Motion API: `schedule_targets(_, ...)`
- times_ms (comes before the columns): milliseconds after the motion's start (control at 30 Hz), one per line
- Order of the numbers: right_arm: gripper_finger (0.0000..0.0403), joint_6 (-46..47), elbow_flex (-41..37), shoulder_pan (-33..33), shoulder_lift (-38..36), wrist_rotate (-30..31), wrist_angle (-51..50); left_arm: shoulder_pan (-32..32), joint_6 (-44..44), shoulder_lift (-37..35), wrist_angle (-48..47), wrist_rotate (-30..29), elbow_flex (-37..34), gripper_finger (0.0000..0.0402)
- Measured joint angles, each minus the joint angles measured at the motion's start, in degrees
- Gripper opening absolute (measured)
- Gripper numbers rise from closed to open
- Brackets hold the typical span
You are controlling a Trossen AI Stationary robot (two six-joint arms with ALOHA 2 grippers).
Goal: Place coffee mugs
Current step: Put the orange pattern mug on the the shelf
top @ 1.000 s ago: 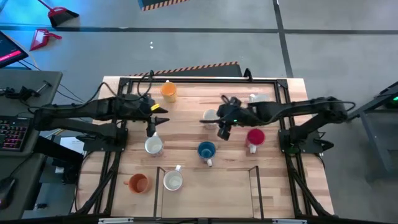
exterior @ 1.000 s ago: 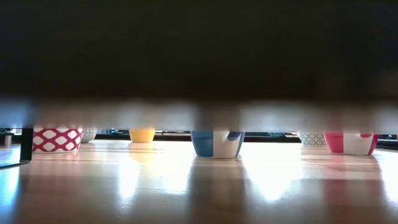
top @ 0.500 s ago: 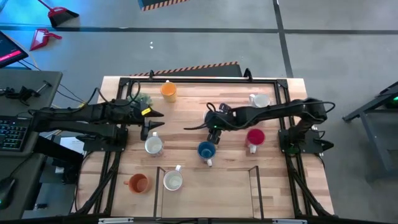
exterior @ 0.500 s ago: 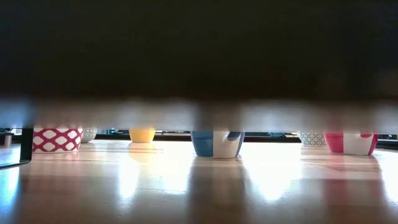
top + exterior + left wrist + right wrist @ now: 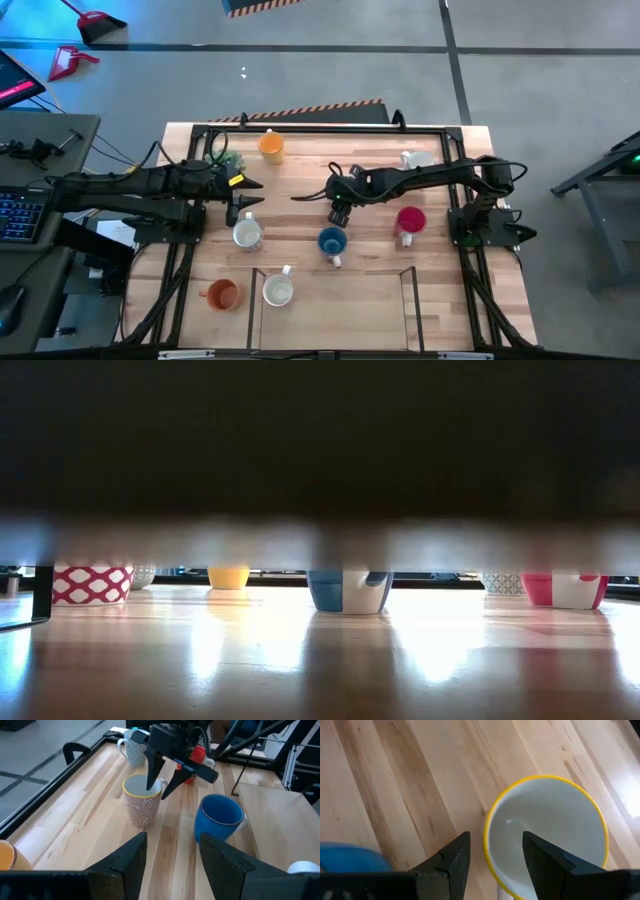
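Since a second ago my right arm has swung inward across the counter [image 5: 300, 215], and my right gripper [image 5: 161, 779] now hangs over the yellow-rimmed patterned mug [image 5: 143, 799] at mid-counter; its jaws are spread, one finger dipping inside the mug's mouth and the other outside the rim. My left arm has drawn back a little; my left gripper [image 5: 170, 851] waits at the counter's left side, jaws released and empty.

Nearest the front edge sit an orange mug [image 5: 221, 294] and a white mug [image 5: 278, 290], side by side. Behind them come another white mug [image 5: 247, 235] just beside my left gripper, then the blue mug [image 5: 332, 242] near my right gripper, and the red mug [image 5: 409, 222] to its right. Farthest back stand the second orange mug [image 5: 270, 147] and a pale patterned mug [image 5: 134, 750] by the frame, with a green potted plant [image 5: 228, 159] at the left rear.
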Motion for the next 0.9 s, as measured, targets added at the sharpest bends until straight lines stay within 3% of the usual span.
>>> schedule_targets(900, 0.016, 2.1, -0.3, 0.0, 4.5, 0.7, 2.7, 0.0, 0.0, 0.0, 0.2, 2.4, 0.0, 0.017)
